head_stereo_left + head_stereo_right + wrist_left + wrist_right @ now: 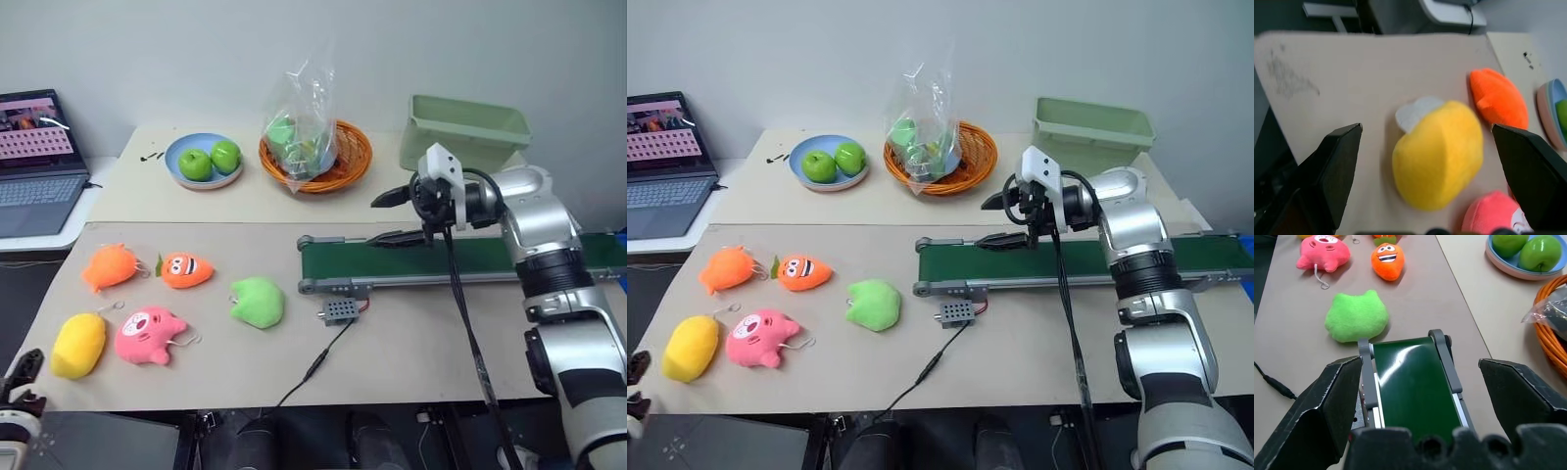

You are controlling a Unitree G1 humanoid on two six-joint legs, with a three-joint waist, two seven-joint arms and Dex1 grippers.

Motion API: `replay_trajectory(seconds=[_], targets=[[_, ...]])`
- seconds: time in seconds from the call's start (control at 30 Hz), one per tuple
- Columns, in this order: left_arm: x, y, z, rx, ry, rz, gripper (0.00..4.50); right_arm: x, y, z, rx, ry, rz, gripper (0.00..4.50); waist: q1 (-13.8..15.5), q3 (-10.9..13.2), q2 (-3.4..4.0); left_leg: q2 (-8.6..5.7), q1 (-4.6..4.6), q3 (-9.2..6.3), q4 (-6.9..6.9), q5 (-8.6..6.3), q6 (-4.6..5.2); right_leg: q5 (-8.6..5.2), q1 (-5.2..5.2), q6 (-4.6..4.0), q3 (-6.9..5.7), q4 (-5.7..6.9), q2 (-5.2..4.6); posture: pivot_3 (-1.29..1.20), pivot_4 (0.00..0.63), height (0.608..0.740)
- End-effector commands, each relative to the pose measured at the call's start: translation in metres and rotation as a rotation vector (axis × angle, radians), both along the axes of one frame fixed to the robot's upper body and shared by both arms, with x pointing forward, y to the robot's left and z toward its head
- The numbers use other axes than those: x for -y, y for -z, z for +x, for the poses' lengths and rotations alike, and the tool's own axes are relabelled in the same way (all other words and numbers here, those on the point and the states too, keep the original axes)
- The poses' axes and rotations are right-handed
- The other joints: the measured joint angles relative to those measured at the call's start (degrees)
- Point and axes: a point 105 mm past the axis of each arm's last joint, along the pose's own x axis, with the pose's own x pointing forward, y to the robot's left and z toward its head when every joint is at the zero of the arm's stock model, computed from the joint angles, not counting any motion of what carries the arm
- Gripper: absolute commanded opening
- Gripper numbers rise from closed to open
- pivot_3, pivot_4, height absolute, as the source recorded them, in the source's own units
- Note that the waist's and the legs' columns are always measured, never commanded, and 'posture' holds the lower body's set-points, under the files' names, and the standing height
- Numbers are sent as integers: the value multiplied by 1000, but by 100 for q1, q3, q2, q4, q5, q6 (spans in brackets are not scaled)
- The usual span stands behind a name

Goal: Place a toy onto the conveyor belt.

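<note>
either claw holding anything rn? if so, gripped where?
Nothing held. Left claw is open with the yellow toy between its fingers, no contact visible. Right claw is open and empty above the conveyor belt.

No readable text anywhere in the views.

The laptop (37, 162) at the far left shows a lit screen with pinkish bands, but nothing on it can be made out as letters or numbers. Small dark marks sit on the desk (147, 155) just beside the blue plate; they form no legible word. The orange carrot plush (185, 269) and the pink plush (149, 335) carry only stitched faces, and the small grey box (339, 311) by the conveyor belt (490, 258) bears no label that can be read.
</note>
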Motion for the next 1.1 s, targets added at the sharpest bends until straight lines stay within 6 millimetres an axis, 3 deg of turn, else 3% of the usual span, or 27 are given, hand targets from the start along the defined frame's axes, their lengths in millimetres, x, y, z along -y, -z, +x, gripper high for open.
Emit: replay_trajectory(seconds=[0.03,0.27,0.5,0.63,0.8,0.93,1.1], targets=[[4,6,1,0,36,26,4500,4,-34,-3,85,0,37,4469,0,0,0,0,1,0,0,0,0,0,0,0,0,1,0,0,150,740],[19,15,21,36,111,29,4500,8,-50,-4,117,19,50,4469,29,-1,2,-1,2,0,-1,0,0,-1,1,-1,-1,2,0,0,150,740],[14,8,36,78,119,54,4500,15,-49,-5,123,47,33,4469,50,-1,4,-2,1,-2,0,1,1,-1,4,-1,-5,2,-2,0,150,740],[11,-6,46,123,133,69,4500,17,-48,-6,127,60,29,4469,25,-1,3,-1,-3,-1,-1,1,1,-1,1,-1,-4,0,-2,0,150,740],[10,-2,50,119,136,50,4500,17,-50,-7,136,67,29,4469,-1,-1,3,-1,-2,0,-1,1,1,0,0,0,-3,1,-2,0,150,740],[10,9,49,121,119,-3,3516,19,-50,-7,142,78,23,4500,-15,-1,3,1,-2,0,-2,1,1,0,-2,0,-2,1,0,0,150,740],[14,11,52,153,126,-26,1594,21,-50,-6,152,87,7,4500,-2,-1,3,1,-2,0,-1,1,1,0,-1,0,-3,1,-1,0,150,740]])
